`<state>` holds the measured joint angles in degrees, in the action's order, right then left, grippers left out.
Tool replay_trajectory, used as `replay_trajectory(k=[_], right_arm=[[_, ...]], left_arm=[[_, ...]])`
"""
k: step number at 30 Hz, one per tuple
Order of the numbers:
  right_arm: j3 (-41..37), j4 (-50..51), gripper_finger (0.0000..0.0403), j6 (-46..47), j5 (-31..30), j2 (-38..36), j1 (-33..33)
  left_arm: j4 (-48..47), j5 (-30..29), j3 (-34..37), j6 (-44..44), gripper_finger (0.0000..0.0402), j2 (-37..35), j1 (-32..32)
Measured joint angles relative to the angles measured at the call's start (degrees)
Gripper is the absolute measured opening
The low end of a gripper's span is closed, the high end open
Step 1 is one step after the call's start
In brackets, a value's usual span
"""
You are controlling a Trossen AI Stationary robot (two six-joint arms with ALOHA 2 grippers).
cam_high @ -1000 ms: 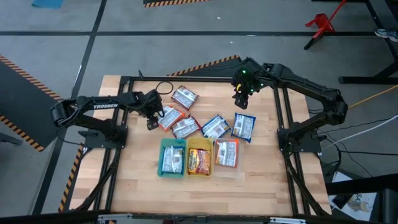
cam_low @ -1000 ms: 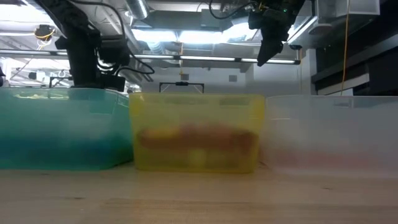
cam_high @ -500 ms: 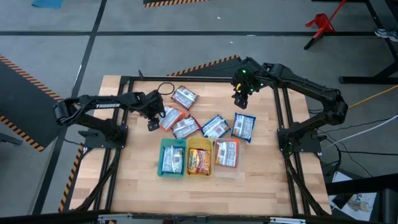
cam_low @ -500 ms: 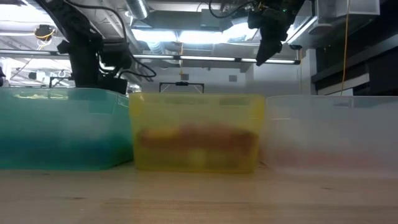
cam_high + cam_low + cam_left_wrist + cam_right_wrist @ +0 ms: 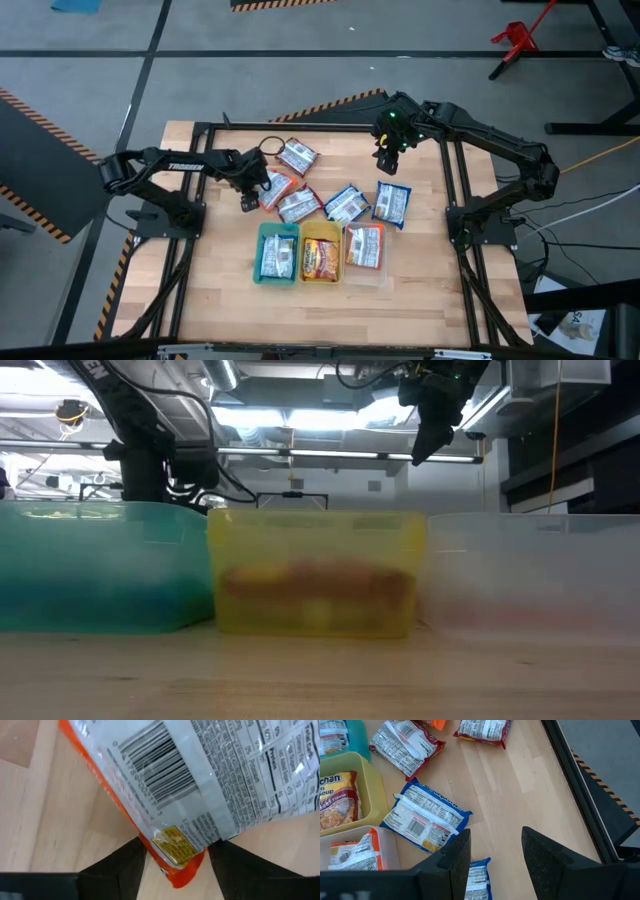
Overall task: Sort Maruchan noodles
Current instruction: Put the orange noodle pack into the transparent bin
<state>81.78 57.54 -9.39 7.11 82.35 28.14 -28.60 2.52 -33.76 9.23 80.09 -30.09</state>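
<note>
- The left gripper is low over the wooden table, at the edge of an orange packet.
- In the left wrist view its two dark fingers sit on each side of the corner of that orange packet. The fingers are spread a little, with the corner between them. I cannot tell if they are squeezing it.
- The right gripper hangs above the far side of the table. Its fingers are apart and hold nothing.
- Loose packets lie in the middle of the table: a red packet near the far side, another red one just beside the orange packet, and two blue packets side by side.
- Three trays stand in a row near the front.
- The green tray has a packet in it.
- The yellow tray holds a brown packet.
- The clear tray holds an orange and white packet.
</note>
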Motion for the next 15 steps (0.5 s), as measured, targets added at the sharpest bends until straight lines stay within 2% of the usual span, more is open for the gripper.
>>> replay_trajectory(k=[4,11,15], right_arm=[[0.00,-0.02,0.0163,0.00,0.00,0.00,0.00],[0.00,-0.42,0.0163,0.02,0.00,0.00,0.00],[0.00,-0.43,0.0163,0.02,0.00,0.02,0.00]], left_arm=[[0.32,-0.39,0.00,-0.02,0.0147,0.05,-0.02],[1.08,-2.19,0.02,-0.63,0.0016,0.11,-0.02],[1.14,-2.26,0.04,-2.39,0.0005,0.11,-0.02]])
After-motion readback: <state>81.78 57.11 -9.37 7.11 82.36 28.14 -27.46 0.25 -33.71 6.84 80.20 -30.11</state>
